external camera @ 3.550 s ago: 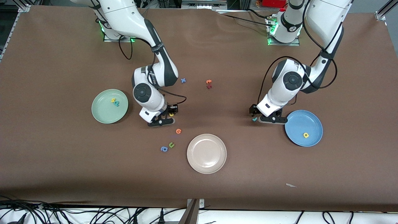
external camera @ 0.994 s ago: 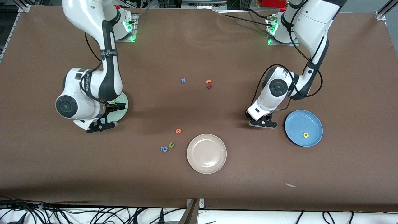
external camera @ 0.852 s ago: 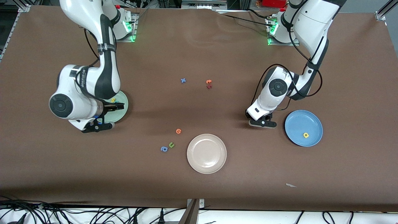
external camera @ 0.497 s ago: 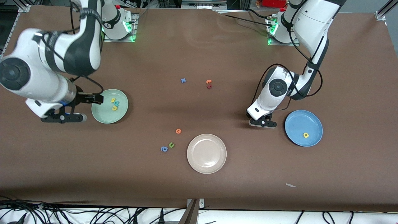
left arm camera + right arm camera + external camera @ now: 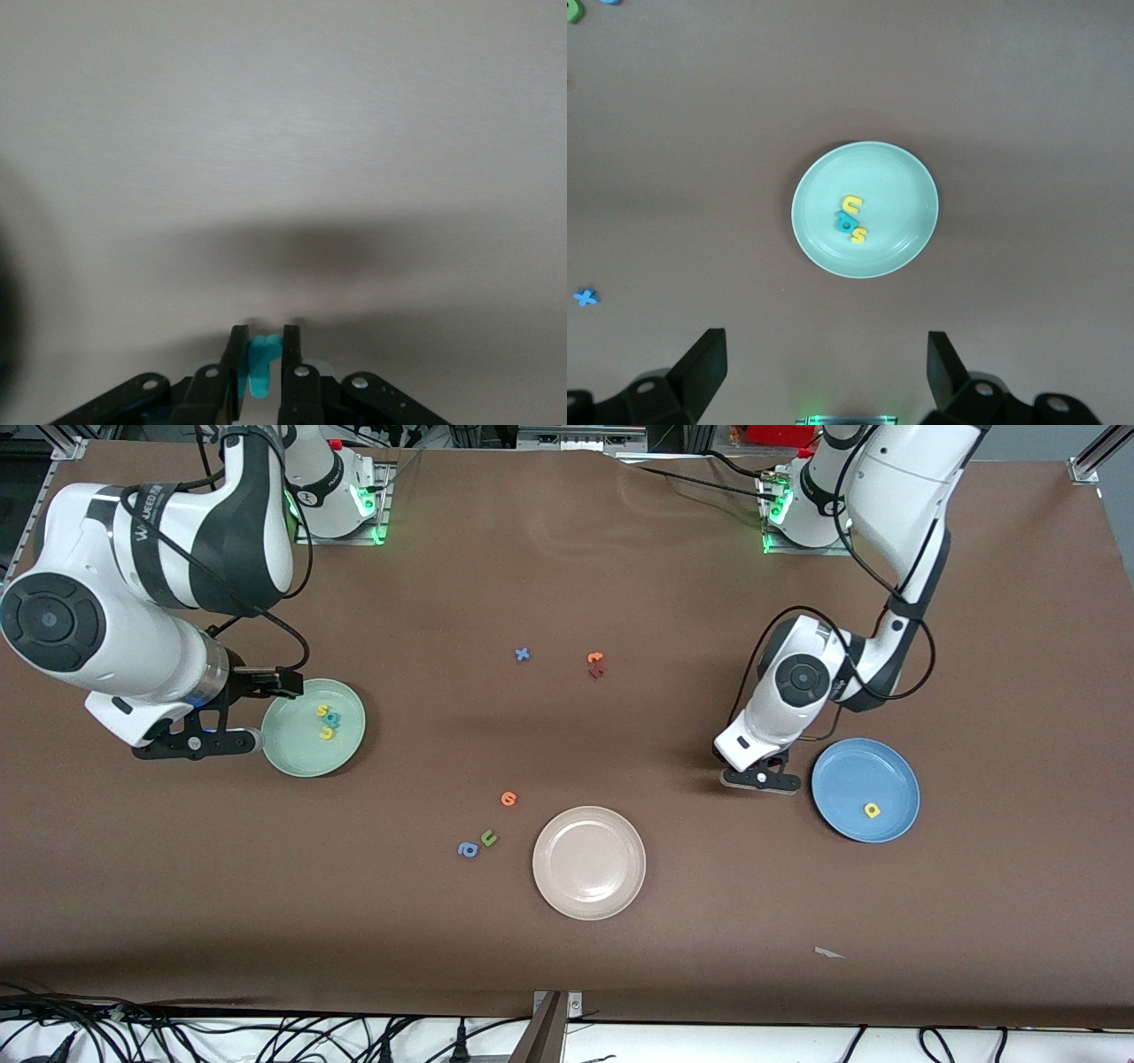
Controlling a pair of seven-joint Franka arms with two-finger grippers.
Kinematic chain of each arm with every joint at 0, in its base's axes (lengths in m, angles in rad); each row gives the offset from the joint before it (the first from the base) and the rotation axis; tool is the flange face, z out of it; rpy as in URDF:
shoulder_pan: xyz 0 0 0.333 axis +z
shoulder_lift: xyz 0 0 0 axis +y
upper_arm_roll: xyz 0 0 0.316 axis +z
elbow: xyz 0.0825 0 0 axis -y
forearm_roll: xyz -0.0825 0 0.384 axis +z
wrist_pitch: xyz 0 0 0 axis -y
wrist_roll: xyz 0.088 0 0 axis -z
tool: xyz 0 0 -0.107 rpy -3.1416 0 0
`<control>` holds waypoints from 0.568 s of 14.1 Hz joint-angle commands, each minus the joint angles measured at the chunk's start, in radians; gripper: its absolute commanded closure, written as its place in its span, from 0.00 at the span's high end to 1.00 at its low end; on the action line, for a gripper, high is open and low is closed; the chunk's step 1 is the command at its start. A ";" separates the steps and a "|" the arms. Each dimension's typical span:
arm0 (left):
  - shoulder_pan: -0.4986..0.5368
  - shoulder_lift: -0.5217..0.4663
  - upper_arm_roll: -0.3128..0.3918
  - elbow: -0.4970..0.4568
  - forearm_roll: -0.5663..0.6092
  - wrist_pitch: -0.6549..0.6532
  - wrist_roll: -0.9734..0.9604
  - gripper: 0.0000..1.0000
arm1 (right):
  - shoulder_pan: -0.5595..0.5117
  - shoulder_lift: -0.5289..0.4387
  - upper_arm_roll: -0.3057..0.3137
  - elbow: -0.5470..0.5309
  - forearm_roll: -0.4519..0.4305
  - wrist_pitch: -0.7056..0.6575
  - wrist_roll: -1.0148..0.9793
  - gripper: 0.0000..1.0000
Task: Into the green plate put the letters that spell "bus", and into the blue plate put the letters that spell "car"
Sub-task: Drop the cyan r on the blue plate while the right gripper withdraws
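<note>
Landmark: cream plate (image 5: 588, 862), lying nearest the front camera of the three plates
Green plate (image 5: 313, 727): toward the right arm's end of the table from the cream plate; yellow s (image 5: 322, 710), teal b (image 5: 331, 719), yellow u (image 5: 327, 732) all lie in it, bunched together
Blue plate (image 5: 865, 789): toward the left arm's end from the cream plate; only the yellow a (image 5: 872, 810) lies in it
Left gripper (image 5: 760, 777): low over bare table just beside the blue plate's rim; fingers pinched narrow on a teal letter (image 5: 261, 369), which one I cannot tell
Right gripper (image 5: 232, 713): raised over the table at the green plate's edge, fingers spread wide, nothing in them; arm waits
Strays: green u (image 5: 488, 837), blue a (image 5: 467, 849), orange letter (image 5: 508, 798) near the cream plate
Progress: "bus" looks complete; "car" has one in the plate, one in hand
Risk: thin foam is held by a small edge, so it could slip or twist in transit; released too early, it would land short of the rim
</note>
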 commanded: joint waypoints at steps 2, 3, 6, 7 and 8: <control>0.070 -0.076 0.037 0.033 0.017 -0.129 0.154 0.10 | -0.260 -0.179 0.376 -0.053 -0.161 0.001 0.168 1.00; 0.090 -0.076 0.049 0.053 0.017 -0.158 0.186 0.10 | -0.343 -0.214 0.474 -0.072 -0.210 0.007 0.184 1.00; 0.145 -0.070 0.123 0.096 0.026 -0.178 0.291 0.09 | -0.580 -0.384 0.711 -0.248 -0.289 0.120 0.193 1.00; 0.148 -0.059 0.159 0.107 0.026 -0.177 0.346 0.11 | -0.650 -0.445 0.745 -0.319 -0.289 0.174 0.181 1.00; 0.156 -0.044 0.170 0.108 0.017 -0.175 0.399 0.39 | -0.719 -0.494 0.772 -0.353 -0.287 0.197 0.178 1.00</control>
